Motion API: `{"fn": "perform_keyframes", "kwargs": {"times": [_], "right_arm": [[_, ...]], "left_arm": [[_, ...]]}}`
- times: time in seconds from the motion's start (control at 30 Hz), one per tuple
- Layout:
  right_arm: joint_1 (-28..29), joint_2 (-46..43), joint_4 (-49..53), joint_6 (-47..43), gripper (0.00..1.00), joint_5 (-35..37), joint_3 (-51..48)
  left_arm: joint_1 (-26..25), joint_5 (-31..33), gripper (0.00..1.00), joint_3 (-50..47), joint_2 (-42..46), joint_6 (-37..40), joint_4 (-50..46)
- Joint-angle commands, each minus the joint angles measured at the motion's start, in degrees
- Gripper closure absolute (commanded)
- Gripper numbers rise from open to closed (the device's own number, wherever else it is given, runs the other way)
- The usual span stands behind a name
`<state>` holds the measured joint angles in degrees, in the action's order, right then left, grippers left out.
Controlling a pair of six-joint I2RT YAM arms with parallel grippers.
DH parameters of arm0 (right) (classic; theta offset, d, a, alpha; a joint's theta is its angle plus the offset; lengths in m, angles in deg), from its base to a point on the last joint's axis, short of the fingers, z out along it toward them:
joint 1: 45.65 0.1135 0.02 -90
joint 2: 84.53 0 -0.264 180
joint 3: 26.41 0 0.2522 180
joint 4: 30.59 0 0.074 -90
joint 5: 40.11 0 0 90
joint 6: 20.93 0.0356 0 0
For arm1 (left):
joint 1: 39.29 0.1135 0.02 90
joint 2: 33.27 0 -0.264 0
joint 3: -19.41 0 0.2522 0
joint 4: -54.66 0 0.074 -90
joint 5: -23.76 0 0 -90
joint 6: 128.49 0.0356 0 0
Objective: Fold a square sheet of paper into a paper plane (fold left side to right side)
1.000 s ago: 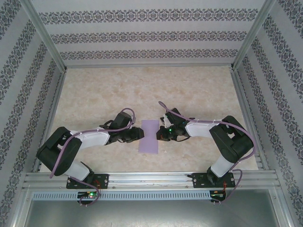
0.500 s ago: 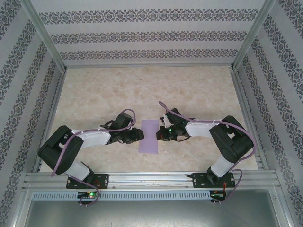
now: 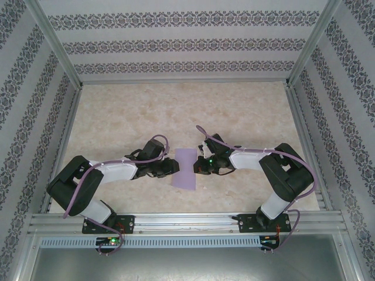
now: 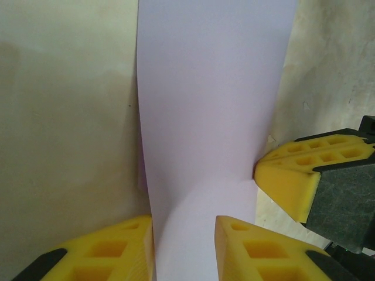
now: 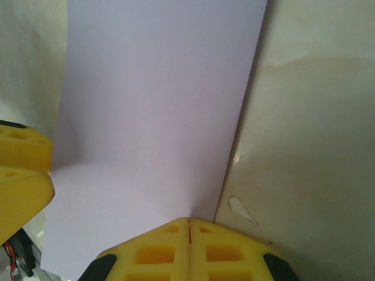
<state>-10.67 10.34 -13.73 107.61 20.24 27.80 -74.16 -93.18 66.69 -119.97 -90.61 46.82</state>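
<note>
The square sheet of paper (image 3: 186, 168) lies on the table as a narrow lavender strip, folded over on itself. My left gripper (image 3: 174, 165) is at its left edge. In the left wrist view the paper (image 4: 211, 105) runs between the left gripper's (image 4: 183, 225) yellow fingers, which stand apart with the bowed fold between them. My right gripper (image 3: 198, 168) is at the right edge, shut. Its closed tips (image 5: 189, 221) rest on the paper's (image 5: 152, 99) border. One right finger (image 4: 287, 175) shows beside the paper.
The marbled beige tabletop (image 3: 246, 117) stretches wide behind the paper. Patterned walls and aluminium rails (image 3: 176, 219) enclose the table. A small white chip (image 5: 240, 209) marks the surface just right of the paper.
The left jaws have narrowed a little around the paper's fold. Both arms and the paper stay almost where they were.
</note>
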Motion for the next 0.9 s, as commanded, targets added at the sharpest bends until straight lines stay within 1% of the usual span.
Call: {"fn": "perform_keyframes", "kwargs": {"times": [0.0, 0.07, 0.27, 0.3, 0.4, 0.53, 0.63, 0.7, 0.77, 0.87], "right_arm": [[-0.9, 1.1, 3.3, -1.5, 1.0, 2.1, -1.2], [-0.8, 1.0, 3.1, -1.5, 1.0, 2.2, -1.2], [-0.9, -0.4, 1.7, -2.4, 1.0, 1.9, -1.1], [-0.9, -1.1, 1.6, -2.9, 0.99, 2.0, -0.9], [-1.0, -3.5, 1.3, -4.7, 0.88, 2.2, -0.3], [-1.1, -9.2, 1.4, -8.0, 0.69, 4.7, -0.9], [-0.9, -15.1, 1.2, -10.5, 0.59, 7.4, -3.5], [-0.1, -19.2, 1.0, -12.2, 0.56, 9.5, -5.6], [1.8, -23.4, 0.4, -14.0, 0.53, 12.4, -7.8], [6.8, -28.8, -1.7, -16.7, 0.49, 17.6, -11.6]], "left_arm": [[-0.6, 0.6, 0.72, -0.3, 0.8, -1.0, 0.8], [-0.6, 0.9, 0.75, -0.5, 1.1, -1.0, 0.5], [-0.7, 1.9, 0.91, -1.5, 2.7, -2.1, 0.7], [-0.7, 2.0, 0.93, -1.8, 3.1, -2.6, 1.1], [-1.1, 2.3, 1.0, -2.7, 4.0, -4.6, 3.0], [-1.8, 2.1, 1.0, -2.7, 4.1, -7.5, 3.2], [-2.6, 2.9, 1.0, -3.3, 4.5, -9.6, 3.3], [-3.0, 3.8, 1.0, -3.8, 4.9, -11.1, 3.7], [-3.4, 4.6, 1.0, -4.2, 5.3, -12.5, 3.9], [-3.9, 5.3, 1.0, -4.7, 5.4, -14.9, 4.8]]}}
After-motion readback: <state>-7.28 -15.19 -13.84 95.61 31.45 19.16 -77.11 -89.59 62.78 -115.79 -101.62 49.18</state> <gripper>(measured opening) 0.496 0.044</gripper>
